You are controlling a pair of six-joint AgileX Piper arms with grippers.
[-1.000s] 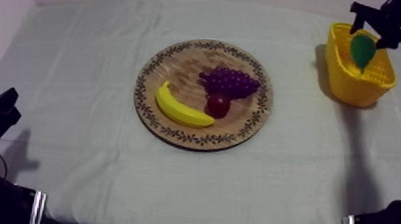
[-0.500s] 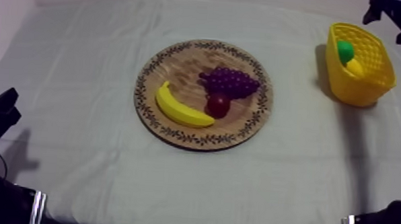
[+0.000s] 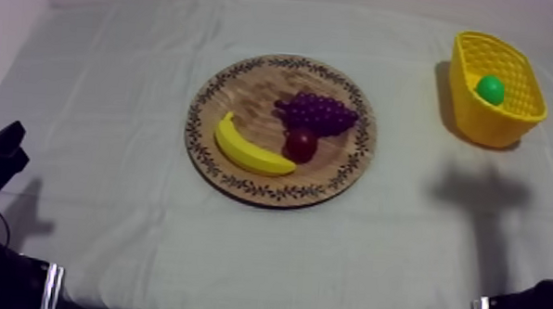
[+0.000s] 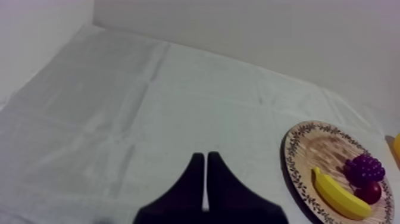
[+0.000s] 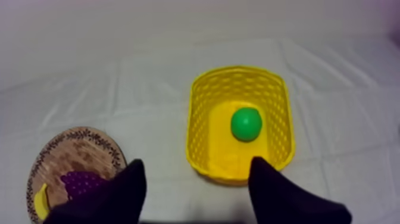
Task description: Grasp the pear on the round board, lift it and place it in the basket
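The pear (image 3: 490, 89) lay in the basket (image 3: 503, 129), off the board (image 3: 248, 82), so we judged the task done. Our right tool (image 5: 197, 164) hung above the basket, apart and empty; our left tool (image 4: 206, 157) rested, closed together.

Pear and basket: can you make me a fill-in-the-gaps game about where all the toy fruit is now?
1. The pear lies inside the ____ basket.
2. On the round wooden board lie ____ toy fruits: a banana, a bunch of grapes and a small red fruit.
3. The right jaws stand ____, with nothing between them.
4. The left jaws lie ____, together as a narrow wedge.

Missing words: yellow; three; open; shut.
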